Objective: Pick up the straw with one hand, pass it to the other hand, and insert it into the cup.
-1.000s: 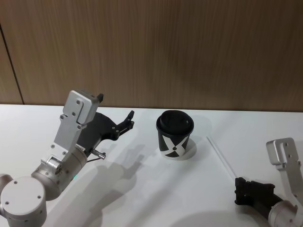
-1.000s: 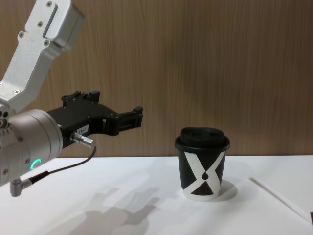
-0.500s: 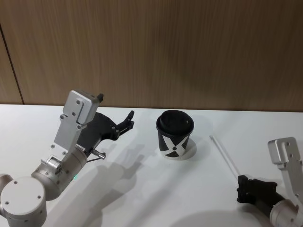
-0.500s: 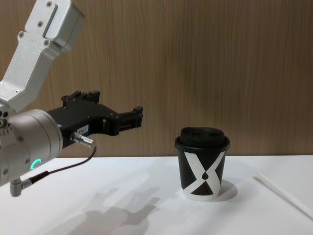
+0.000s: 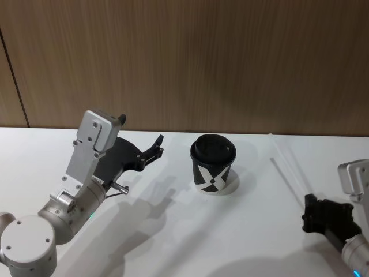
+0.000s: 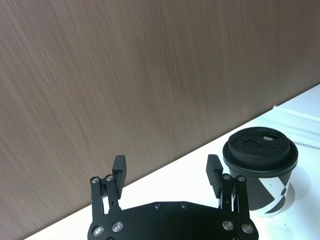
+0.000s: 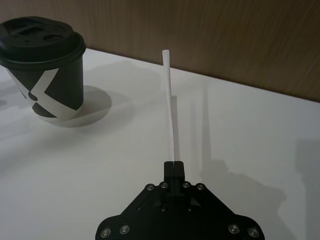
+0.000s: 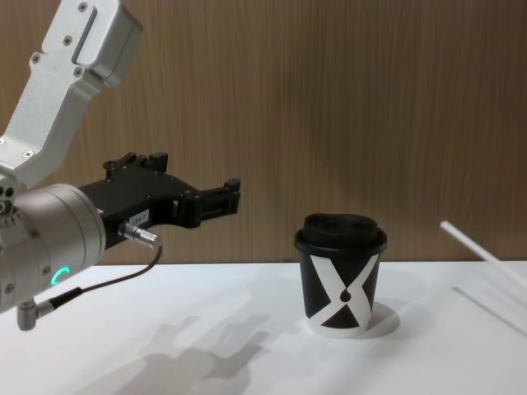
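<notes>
The white straw is clear of the table, pinched at one end by my right gripper, the small blocky black one. That gripper sits at the front right, with the straw slanting away from it toward the wall. From the chest, the straw hangs in the air above its shadow, right of the cup. The black cup with a white X and domed lid stands upright at the table's middle. My left gripper hovers open left of the cup, nothing between its fingers.
A wood-panelled wall closes off the back of the white table. The left arm's silver wrist and black cable hang above the table's left part.
My right gripper has shifted right and lifted the straw off the table, so its free end now points up toward the wall. The left arm and the cup have not moved.
</notes>
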Robot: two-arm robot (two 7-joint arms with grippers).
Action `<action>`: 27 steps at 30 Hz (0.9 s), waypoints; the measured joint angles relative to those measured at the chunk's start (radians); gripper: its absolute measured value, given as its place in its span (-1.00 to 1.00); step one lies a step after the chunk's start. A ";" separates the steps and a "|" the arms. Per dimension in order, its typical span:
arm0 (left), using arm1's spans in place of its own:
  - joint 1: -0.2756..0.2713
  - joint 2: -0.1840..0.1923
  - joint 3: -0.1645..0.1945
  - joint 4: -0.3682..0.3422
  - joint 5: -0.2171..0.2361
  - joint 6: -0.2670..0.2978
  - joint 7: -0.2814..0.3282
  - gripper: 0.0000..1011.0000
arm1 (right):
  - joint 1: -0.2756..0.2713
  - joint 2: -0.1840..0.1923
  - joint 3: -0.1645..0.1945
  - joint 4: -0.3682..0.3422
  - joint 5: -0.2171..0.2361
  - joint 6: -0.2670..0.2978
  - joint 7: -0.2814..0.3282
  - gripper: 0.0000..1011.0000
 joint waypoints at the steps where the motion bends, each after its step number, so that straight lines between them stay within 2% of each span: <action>1: 0.000 0.000 0.000 0.000 0.000 0.000 0.000 0.98 | 0.000 0.004 0.000 -0.001 -0.004 -0.008 0.001 -1.00; 14: 0.000 0.000 0.000 0.000 0.000 0.000 0.000 0.98 | 0.001 0.100 0.023 -0.014 -0.062 -0.210 0.056 -1.00; 22: 0.000 0.000 0.000 0.000 0.000 0.000 0.000 0.98 | 0.009 0.159 0.044 -0.015 -0.066 -0.349 0.115 -1.00; 27: 0.000 0.000 0.000 0.000 0.000 0.000 0.000 0.98 | 0.021 0.198 0.059 -0.008 -0.054 -0.441 0.170 -1.00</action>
